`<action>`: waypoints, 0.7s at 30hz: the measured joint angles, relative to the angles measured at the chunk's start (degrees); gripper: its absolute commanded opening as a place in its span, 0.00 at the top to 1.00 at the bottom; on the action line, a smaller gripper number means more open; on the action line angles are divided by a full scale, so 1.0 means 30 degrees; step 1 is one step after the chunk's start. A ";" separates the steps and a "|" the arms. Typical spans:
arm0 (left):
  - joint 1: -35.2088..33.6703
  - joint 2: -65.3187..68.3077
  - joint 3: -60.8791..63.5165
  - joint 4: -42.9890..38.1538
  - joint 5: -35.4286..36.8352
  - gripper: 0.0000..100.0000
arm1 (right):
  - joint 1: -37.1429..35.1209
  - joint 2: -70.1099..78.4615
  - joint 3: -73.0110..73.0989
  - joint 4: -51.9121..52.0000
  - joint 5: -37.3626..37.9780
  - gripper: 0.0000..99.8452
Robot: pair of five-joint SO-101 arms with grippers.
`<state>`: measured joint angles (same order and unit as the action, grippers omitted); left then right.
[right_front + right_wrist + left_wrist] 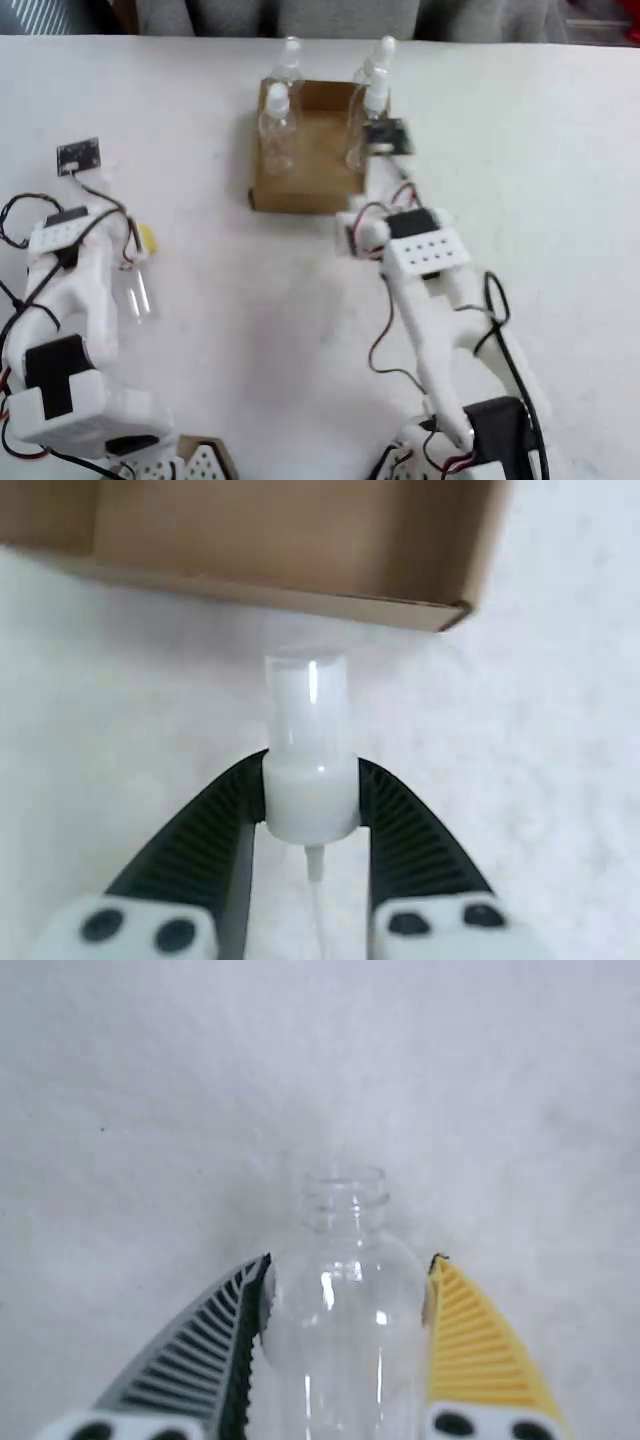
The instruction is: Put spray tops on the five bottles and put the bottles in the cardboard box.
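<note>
A clear bottle [345,1330] with a bare, uncapped neck sits between the grey and yellow fingers of my left gripper [350,1270], which is shut on its body. From above, that bottle [137,295] lies low over the white table at the left, under the left gripper [138,262]. My right gripper [312,770] is shut on a white spray top [308,730], its thin tube hanging towards the wrist. It is held just outside the cardboard box [300,540]. In the high view the right gripper [352,232] is at the front right corner of the box [300,195].
Several clear bottles with spray tops [275,120] stand upright in the box, along its left and right sides. A small black board [78,153] with a wire lies at the far left. Cables trail beside both arms. A white, brown-edged robot part with holes lies at the near edge.
</note>
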<state>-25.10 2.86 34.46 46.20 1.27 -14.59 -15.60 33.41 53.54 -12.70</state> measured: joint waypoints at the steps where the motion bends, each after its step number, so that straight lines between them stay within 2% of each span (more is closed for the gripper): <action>1: 0.0000 0.0000 0.0000 0.0000 0.0000 0.90 | 0.0440 -0.0293 0.0000 0.0293 -0.0762 0.98; 5: 0.0000 0.0000 0.0000 0.0000 0.0000 0.90 | 0.1758 -0.1495 0.0000 0.1231 -0.2667 0.98; 14: 0.0938 -0.0293 0.0000 0.0000 -0.0088 0.90 | 0.2139 -0.1817 0.1465 -0.0645 -0.3106 0.98; 21: 0.3692 -0.6095 0.1905 0.0000 -0.0088 0.90 | 0.2139 -0.1905 0.1524 -0.0791 -0.3106 0.98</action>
<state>-14.02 -15.43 40.18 46.20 1.01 -8.18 -21.32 37.98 51.16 -22.02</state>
